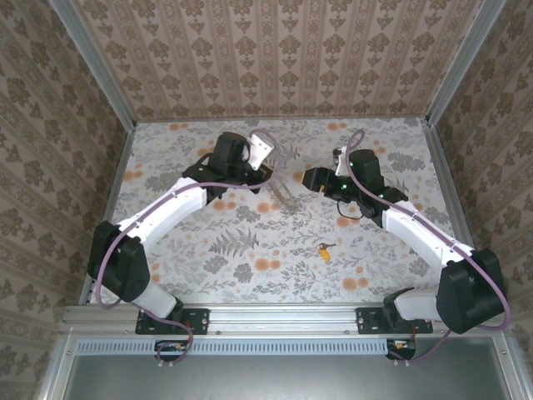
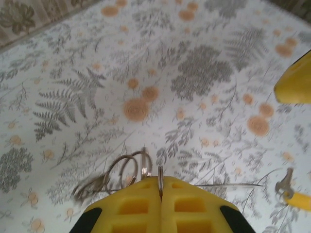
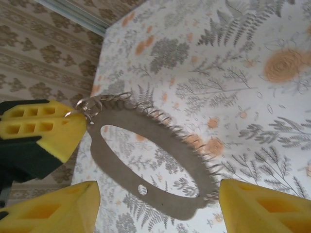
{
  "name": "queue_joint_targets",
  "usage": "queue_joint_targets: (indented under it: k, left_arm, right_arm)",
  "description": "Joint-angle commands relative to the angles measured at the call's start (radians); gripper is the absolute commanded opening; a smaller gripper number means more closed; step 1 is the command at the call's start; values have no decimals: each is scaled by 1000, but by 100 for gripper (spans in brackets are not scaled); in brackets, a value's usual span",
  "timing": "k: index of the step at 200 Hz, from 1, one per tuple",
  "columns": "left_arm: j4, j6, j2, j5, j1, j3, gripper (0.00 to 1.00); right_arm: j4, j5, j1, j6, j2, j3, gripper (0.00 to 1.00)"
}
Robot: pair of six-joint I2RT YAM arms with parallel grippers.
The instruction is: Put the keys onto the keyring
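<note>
We see the left tool (image 2: 160, 188) clamped on the keyring (image 3: 165, 140), the right tool (image 1: 316, 177) spread wide beside it, the key (image 1: 325, 250) on the desk (image 1: 208, 267).

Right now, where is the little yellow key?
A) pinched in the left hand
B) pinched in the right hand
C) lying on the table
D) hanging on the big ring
C: the key lies loose on the table between the two arms, while the left hand pinches the keyring and the right hand is open with nothing in it.
</note>
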Motion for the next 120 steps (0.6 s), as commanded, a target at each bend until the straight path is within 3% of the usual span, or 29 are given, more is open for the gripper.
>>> queue_joint_targets:
  k: [1, 54, 120]
  left_arm:
    - [167, -54, -70, 234, 40, -21, 0]
    - [292, -100, -76, 502, 83, -21, 0]
    - [371, -179, -6, 654, 99, 41, 0]
  right_arm:
    - [97, -110, -20, 17, 3, 43, 67]
    - [259, -221, -26, 66, 44, 77, 62]
    - [382, -253, -25, 144, 31, 71, 49]
